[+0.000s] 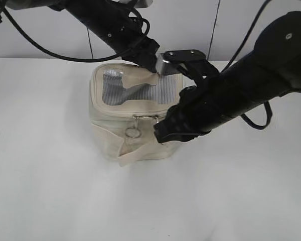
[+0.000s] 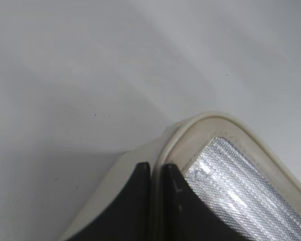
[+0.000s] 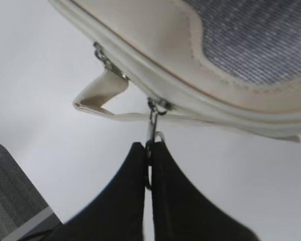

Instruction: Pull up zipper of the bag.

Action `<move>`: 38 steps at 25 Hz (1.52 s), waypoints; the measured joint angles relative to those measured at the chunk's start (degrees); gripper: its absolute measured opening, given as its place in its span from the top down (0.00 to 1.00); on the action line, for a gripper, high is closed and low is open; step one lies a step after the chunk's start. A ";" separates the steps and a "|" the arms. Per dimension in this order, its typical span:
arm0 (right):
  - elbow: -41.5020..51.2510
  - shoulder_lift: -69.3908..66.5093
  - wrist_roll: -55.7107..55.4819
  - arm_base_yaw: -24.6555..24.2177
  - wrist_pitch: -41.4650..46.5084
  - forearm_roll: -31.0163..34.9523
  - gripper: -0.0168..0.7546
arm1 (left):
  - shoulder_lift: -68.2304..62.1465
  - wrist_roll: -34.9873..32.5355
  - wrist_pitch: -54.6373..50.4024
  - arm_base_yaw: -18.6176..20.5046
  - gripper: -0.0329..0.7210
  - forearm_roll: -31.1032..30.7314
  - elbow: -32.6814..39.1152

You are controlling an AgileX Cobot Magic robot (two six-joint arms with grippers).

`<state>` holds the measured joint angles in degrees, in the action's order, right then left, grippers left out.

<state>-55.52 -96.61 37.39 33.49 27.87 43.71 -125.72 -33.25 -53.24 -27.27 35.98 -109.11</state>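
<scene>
- The zipper (image 3: pixel 140 83) runs round the top rim of the bag (image 1: pixel 110 125); 2 silver pulls hang off it, 1 of them straight toward my right gripper (image 3: pixel 149 150).
- My right gripper is clamped on that pull's ring, just below the rim.
- My left gripper (image 2: pixel 155 173) pinches the bag's rim at a far corner, beside the mesh panel (image 2: pixel 241 201).
- The bag stands on the white table (image 1: pixel 40 175).
</scene>
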 joint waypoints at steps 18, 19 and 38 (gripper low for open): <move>-6.69 -1.52 -8.11 3.07 9.70 -1.85 0.43 | 1.43 1.30 0.60 0.35 0.65 -0.88 -0.06; -6.33 -0.54 -10.18 2.00 10.84 -4.54 0.40 | 2.26 2.03 0.47 0.65 0.60 -0.88 -0.06; 15.84 48.25 -34.01 -2.68 29.05 -28.46 0.36 | 72.62 20.19 8.99 1.98 0.60 -13.18 55.38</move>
<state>-39.68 -48.36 3.38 30.81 56.92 15.25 -53.10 -13.06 -44.25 -25.29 22.80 -53.73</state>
